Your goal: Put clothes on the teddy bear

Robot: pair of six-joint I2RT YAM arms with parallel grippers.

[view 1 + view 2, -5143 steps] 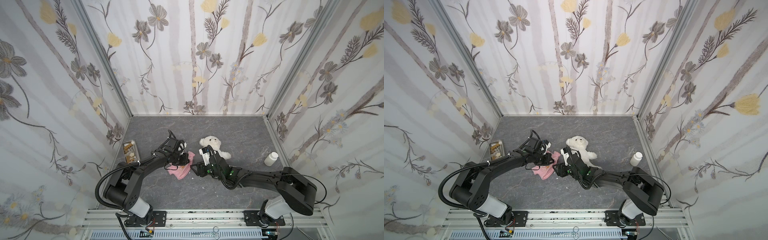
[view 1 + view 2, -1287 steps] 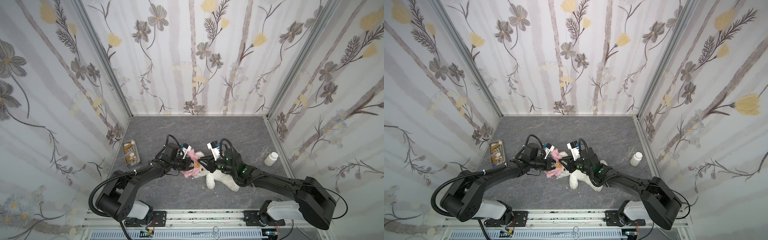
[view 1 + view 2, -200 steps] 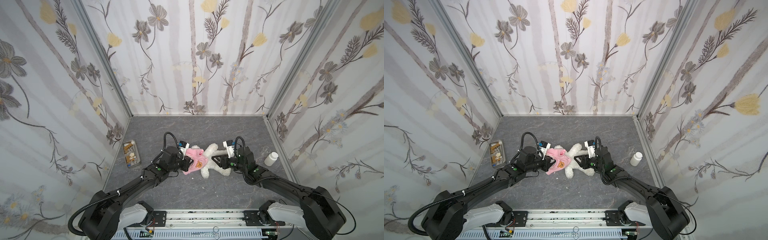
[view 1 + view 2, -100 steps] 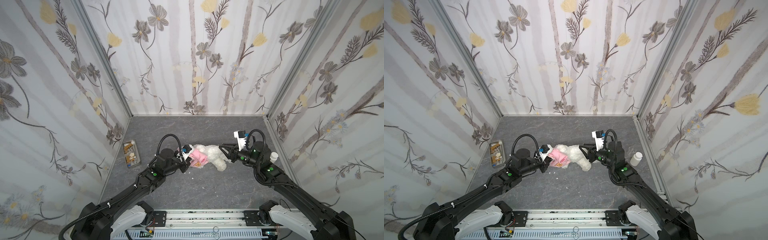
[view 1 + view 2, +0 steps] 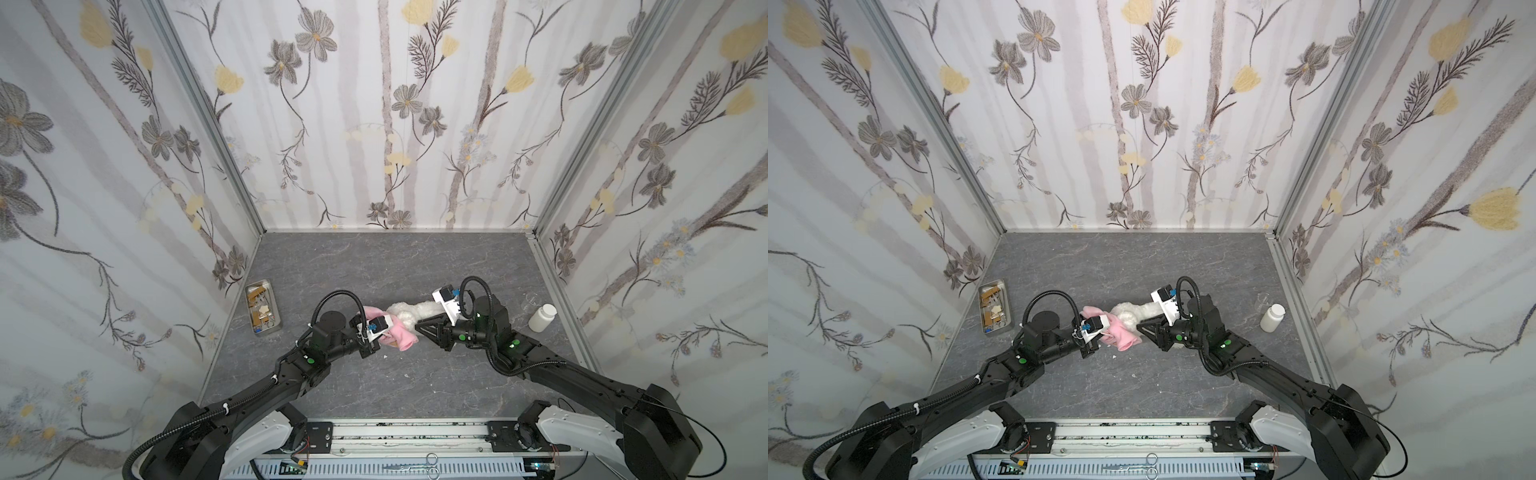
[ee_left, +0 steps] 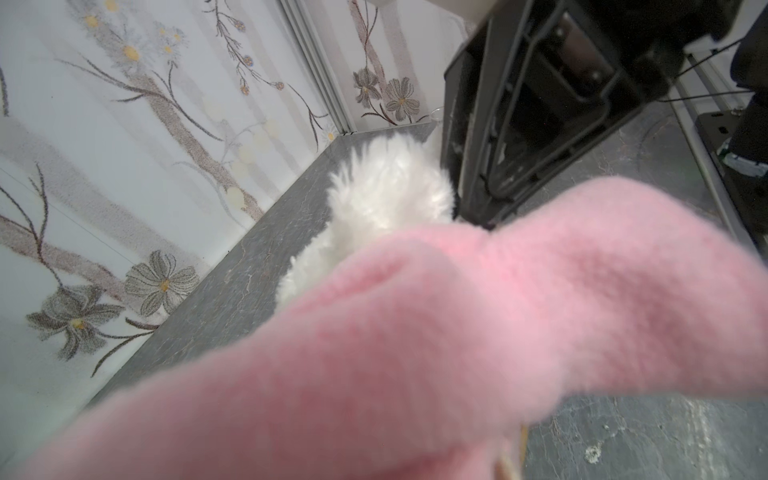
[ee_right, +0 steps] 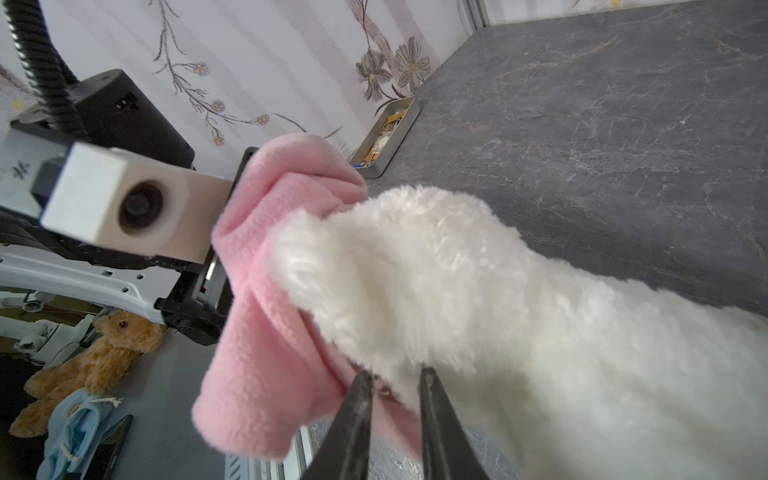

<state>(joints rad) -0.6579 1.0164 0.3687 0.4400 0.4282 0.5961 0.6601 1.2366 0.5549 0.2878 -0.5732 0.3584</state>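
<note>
Your right gripper [image 5: 424, 329] has swung back in toward the middle since half a second ago, and its jaws have narrowed. The teddy bear [image 5: 411, 311] lies stretched across mid-table between your two arms. White fur shows on the right arm's side, and the other end is buried in the pink hoodie [image 5: 400, 337].

From the right wrist, the bear [image 7: 457, 291] fills the frame and the hoodie [image 7: 266, 332] bunches over its far end. Your right fingertips [image 7: 360, 395] stand a narrow gap apart, poking in where fur meets pink hem. Whether they have caught anything, I cannot tell.

Your left gripper [image 5: 375, 341] is pressed together on the hoodie, its fingers lost under the cloth. From the left wrist it is nearly all pink fleece, with a tuft of the bear [image 6: 390, 187] beyond.

Further out on the grey tabletop [image 5: 374, 266], a metal tin [image 5: 268, 331] of small parts sits by the left wall and a white bottle [image 5: 541, 318] near the right wall, both well apart from the bear. A pair of scissors [image 5: 415, 457] lies on the front rail. Off the table, the right wrist view catches a brown teddy bear [image 7: 95, 357] with a blue garment [image 7: 79, 424].
</note>
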